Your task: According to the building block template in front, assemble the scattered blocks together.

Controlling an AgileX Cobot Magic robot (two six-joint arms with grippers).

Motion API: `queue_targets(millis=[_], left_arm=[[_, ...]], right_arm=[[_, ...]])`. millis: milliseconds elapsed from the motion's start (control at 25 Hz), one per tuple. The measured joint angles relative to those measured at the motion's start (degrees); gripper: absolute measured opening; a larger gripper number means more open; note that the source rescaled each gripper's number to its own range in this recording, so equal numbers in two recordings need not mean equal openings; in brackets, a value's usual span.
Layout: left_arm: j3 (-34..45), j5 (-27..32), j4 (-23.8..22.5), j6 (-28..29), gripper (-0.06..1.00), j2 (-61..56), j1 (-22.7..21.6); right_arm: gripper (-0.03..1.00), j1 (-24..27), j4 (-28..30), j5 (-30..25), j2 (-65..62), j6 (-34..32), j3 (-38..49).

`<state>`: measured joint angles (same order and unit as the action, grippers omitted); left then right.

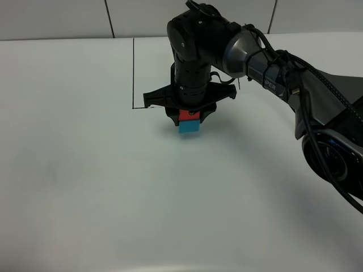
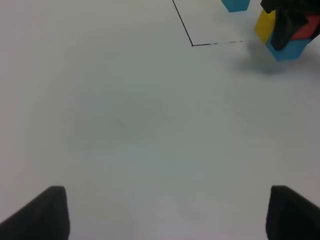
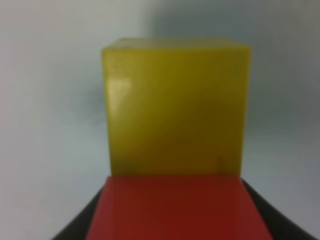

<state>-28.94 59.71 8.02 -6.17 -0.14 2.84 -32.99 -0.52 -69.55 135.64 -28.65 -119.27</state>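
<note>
My right gripper point(image 1: 189, 117) reaches across to the middle of the table and is shut on a red block point(image 1: 188, 115), which sits on top of a blue block point(image 1: 189, 127). In the right wrist view the red block point(image 3: 180, 210) lies between the dark fingers, with a yellow block point(image 3: 175, 120) right beyond it. The left wrist view shows the yellow block point(image 2: 265, 25), the red block point(image 2: 306, 29) and the blue block point(image 2: 290, 50) together under the black fingers point(image 2: 281, 30). My left gripper point(image 2: 160, 215) is open and empty over bare table.
A black outlined area point(image 1: 133, 73) is drawn on the white table point(image 1: 85, 170) behind the stack. Another blue block point(image 2: 235, 5) stands inside that outline; the right arm hides it in the exterior high view. The right arm point(image 1: 283, 73) spans the right side.
</note>
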Motion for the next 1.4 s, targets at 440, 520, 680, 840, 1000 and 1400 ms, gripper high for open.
queue_targets(millis=[440,520,680,840,1000,1400], left_arm=[[0.0,0.0,0.0,0.0,0.76,0.0,0.0],[0.0,0.0,0.0,0.0,0.76,0.0,0.0],[0.0,0.0,0.0,0.0,0.76,0.0,0.0],[0.0,0.0,0.0,0.0,0.76,0.0,0.0],[0.0,0.0,0.0,0.0,0.76,0.0,0.0],[0.0,0.0,0.0,0.0,0.76,0.0,0.0]], right_arm=[[0.02,-2.1,-1.1,0.0,3.7,-2.0,0.0],[0.02,-2.2,-0.8,0.0,3.7,-2.8,0.0],[0.03,-2.2,0.0,0.0,3.7,-3.3,0.0],[0.27,-2.2,0.5,0.0,3.7,-3.5,0.0],[0.61,-2.2,1.0,0.0,3.7,-3.8,0.0],[0.89,-2.2,-0.2,0.0,2.2,1.8,0.0]])
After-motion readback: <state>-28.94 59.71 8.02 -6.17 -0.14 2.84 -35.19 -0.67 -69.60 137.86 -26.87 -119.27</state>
